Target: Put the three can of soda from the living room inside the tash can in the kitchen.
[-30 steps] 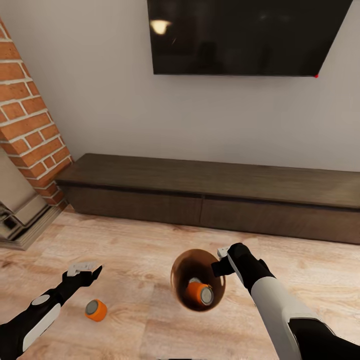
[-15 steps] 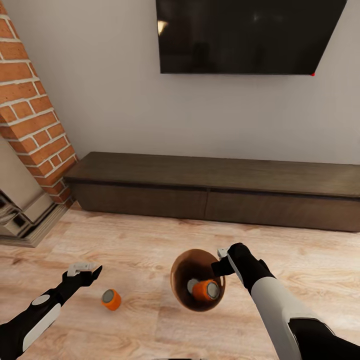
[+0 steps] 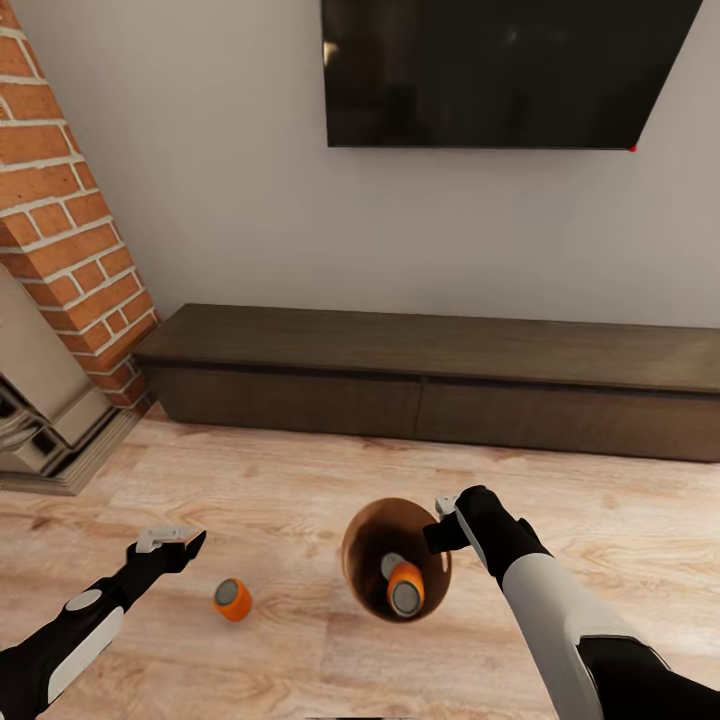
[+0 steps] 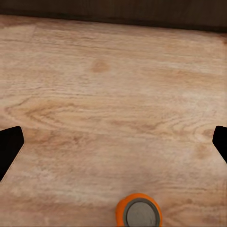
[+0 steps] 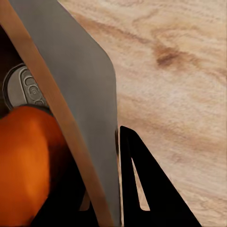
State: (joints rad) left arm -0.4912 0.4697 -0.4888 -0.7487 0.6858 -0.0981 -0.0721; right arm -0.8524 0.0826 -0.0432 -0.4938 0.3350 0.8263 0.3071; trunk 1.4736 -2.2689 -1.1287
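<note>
Bin (image 3: pixel 372 590) as landmark, carried tilted by right gripper (image 3: pixel 447 527), clamped on its rim.

Orange can (image 3: pixel 406 587) inside has rolled, top now facing camera; second can's grey top (image 5: pixel 21 88) behind it, clearer in right wrist view.

Loose orange can (image 3: pixel 232 599) on floor has drifted closer to bin: one can left to collect.

Left gripper (image 3: pixel 168 541) spread wide, empty; left wrist view shows that can (image 4: pixel 139 212) below it.

TV bench (image 3: pixel 430 380) beyond bin.

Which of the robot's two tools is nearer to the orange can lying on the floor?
Left. The left tool hangs open just beside the orange can; the right tool grips the bin rim beyond it.
</note>
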